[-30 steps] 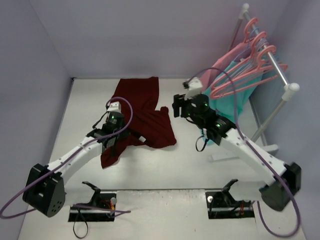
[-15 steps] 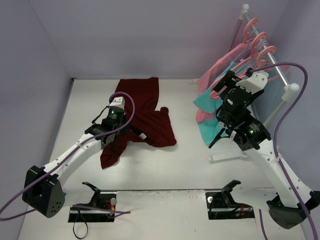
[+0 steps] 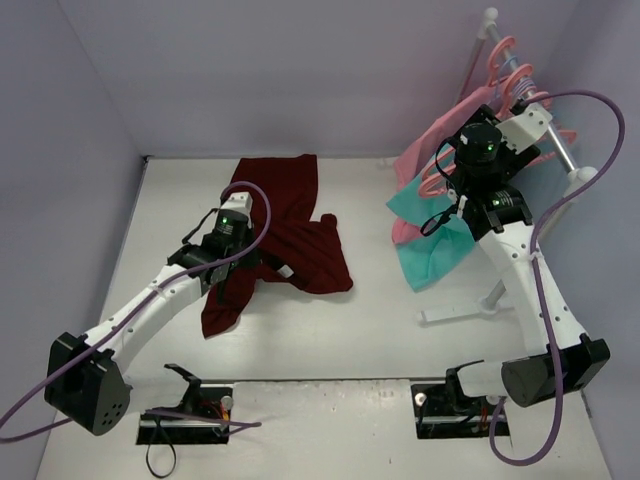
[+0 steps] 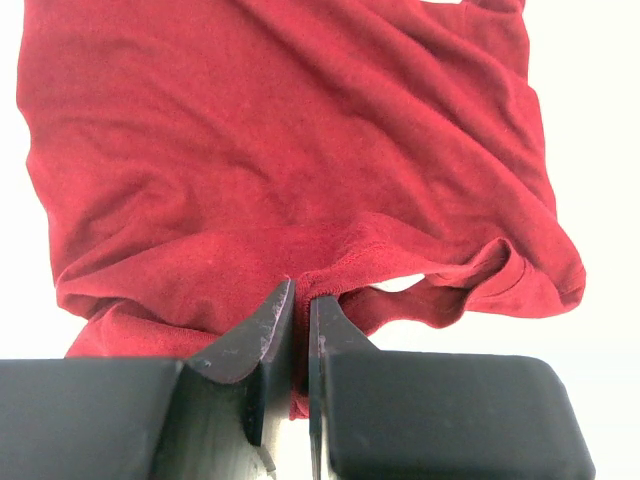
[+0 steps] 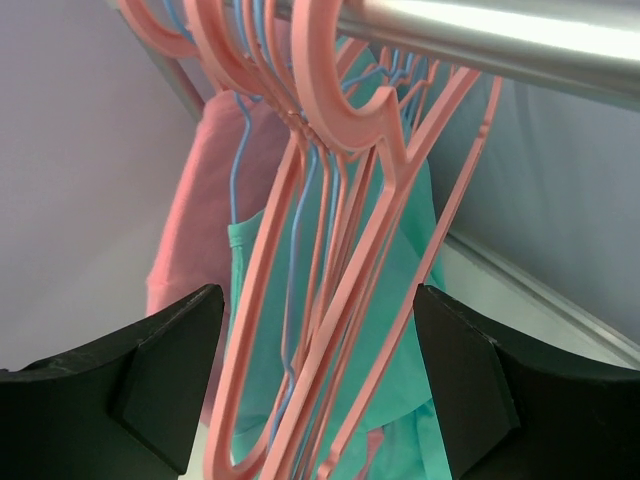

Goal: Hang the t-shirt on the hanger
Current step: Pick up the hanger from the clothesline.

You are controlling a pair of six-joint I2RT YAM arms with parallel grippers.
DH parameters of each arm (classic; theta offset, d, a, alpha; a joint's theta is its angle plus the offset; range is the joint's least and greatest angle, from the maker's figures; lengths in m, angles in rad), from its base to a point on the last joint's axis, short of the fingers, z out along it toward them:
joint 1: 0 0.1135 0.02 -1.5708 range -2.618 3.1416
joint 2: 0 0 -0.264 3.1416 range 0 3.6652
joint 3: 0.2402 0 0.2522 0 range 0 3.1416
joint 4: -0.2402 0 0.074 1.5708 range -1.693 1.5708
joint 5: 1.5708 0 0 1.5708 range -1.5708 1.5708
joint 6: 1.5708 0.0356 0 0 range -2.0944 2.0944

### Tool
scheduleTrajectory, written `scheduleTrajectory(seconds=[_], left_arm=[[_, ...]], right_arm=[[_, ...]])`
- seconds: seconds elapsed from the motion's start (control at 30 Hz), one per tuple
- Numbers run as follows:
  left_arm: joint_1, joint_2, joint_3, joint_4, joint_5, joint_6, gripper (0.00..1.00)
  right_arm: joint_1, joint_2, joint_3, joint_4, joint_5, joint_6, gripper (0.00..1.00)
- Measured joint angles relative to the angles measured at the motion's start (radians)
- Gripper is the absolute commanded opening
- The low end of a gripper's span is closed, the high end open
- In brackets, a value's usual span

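Note:
The maroon t-shirt (image 3: 295,215) lies crumpled on the white table, left of centre. My left gripper (image 3: 228,272) is at its near edge, shut on a fold of the hem (image 4: 340,265). The shirt (image 4: 280,150) spreads out ahead of the left gripper (image 4: 302,300). Several salmon-pink hangers (image 3: 512,85) hang from the rack at the back right. My right gripper (image 3: 462,158) is raised among them and open. The thin hanger frames (image 5: 345,290) hang between its wide-apart fingers (image 5: 165,350) without being clamped, so the right gripper (image 5: 320,370) holds nothing.
The metal rack rod (image 5: 480,30) carries the hooks, with a teal garment (image 3: 435,250) and a pink garment (image 3: 420,155) hanging below. The rack's white foot (image 3: 470,310) rests on the table by the right arm. Lilac walls close in the left, back and right.
The right arm swung from the table's middle up and right into the hangers, and its jaws widened. The left gripper stayed shut on the shirt, hardly moving.

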Motion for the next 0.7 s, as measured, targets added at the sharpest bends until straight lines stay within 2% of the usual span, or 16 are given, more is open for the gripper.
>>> scheduleTrajectory(seconds=[0.43,0.5,0.7], left_arm=[[0.0,-0.012,-0.004,-0.004,0.01,0.015,0.0],[0.0,-0.012,-0.008,-0.004,0.013,0.018,0.0],[0.0,-0.012,-0.01,-0.004,0.017,0.021,0.0]], right_arm=[[-0.077,0.091,0.0,-0.01,-0.101,0.039,0.72],[-0.081,0.097,0.0,-0.011,-0.11,0.039,0.68],[-0.097,0.096,-0.008,-0.011,-0.122,0.044,0.48]])
